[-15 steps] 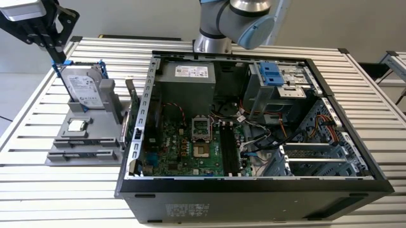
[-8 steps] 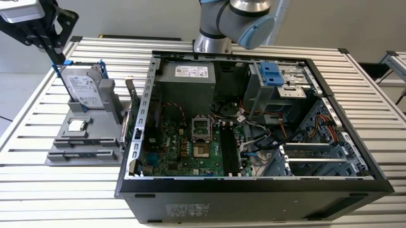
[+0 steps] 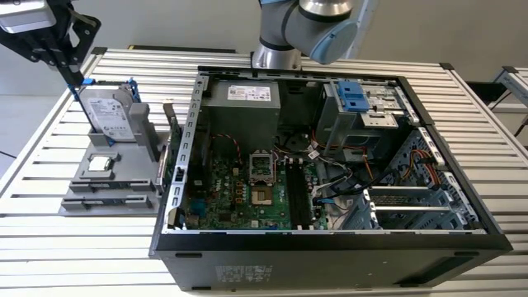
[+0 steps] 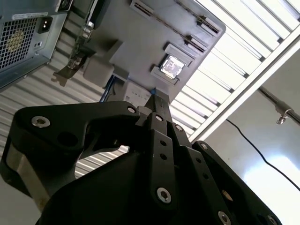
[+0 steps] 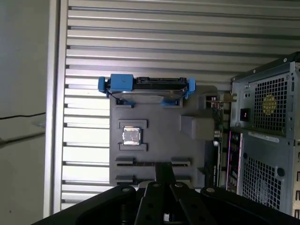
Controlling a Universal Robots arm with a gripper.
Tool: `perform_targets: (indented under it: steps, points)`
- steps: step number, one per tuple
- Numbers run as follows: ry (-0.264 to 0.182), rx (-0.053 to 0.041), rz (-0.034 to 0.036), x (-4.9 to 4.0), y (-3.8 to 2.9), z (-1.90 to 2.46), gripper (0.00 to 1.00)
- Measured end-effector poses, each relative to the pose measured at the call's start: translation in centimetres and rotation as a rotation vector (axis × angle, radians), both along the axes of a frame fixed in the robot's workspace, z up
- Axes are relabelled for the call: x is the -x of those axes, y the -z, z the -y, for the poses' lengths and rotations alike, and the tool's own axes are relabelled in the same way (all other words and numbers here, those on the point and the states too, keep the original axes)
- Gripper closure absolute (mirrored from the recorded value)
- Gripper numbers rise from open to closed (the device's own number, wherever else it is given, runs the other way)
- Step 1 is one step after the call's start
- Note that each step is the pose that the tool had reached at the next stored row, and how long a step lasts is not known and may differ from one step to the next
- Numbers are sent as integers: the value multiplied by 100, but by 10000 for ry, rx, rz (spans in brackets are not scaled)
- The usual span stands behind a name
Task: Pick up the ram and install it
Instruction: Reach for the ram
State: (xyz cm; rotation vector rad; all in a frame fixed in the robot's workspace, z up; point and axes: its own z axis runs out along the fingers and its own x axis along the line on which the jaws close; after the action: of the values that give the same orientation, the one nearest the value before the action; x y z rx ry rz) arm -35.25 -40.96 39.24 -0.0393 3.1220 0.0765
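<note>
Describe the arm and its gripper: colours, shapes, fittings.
The arm is built of rounded silver-grey metal joints, one closed by a pale blue cap. The gripper is matte black, made of angular linkage plates pinned with silver screw heads. The plates narrow into slim flat fingers, and a silver-grey body sits behind them.

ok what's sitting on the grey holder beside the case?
On the holder, a hard drive with blue clips stands upright at one end, and a small square chip lies in a middle pocket. The two long slots at the other end look dark; what sits inside them cannot be told.
</note>
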Motion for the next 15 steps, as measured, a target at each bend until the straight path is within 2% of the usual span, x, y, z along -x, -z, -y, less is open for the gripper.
perform_targets:
  steps: [15]
  points:
    - [0,1,-1,-4,0,133,100]
